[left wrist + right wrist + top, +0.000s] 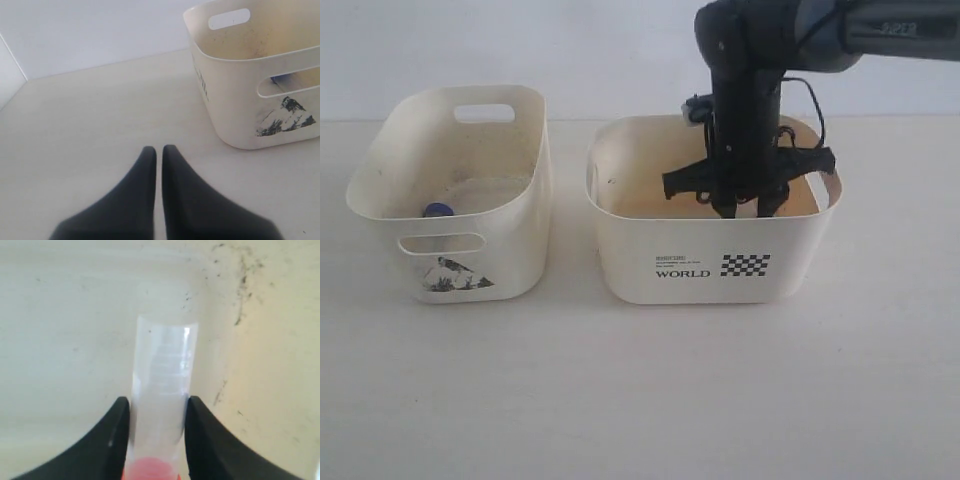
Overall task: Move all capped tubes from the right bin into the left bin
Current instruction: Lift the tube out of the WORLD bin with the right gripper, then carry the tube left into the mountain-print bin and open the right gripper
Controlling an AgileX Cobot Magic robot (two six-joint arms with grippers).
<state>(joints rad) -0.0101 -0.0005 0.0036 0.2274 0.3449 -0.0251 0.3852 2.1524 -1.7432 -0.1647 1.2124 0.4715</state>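
My right gripper (pixel 748 208) reaches down inside the right bin (pixel 710 270), the cream one marked "WORLD" with a checkered patch. In the right wrist view its two black fingers press both sides of a clear tube with an orange-red cap (pixel 162 390), so my right gripper (pixel 156 402) is shut on it. The left bin (pixel 470 262), with its dark picture, holds a blue-capped tube (pixel 438 210); a bit of blue (pixel 281 78) shows through its handle slot. My left gripper (pixel 159 150) is shut and empty over the bare table, apart from the left bin (pixel 240 100).
The two bins stand side by side on a pale table, with a narrow gap between them. The right arm's dark body (pixel 750 90) comes down from the upper right over the right bin. A plain wall runs behind.
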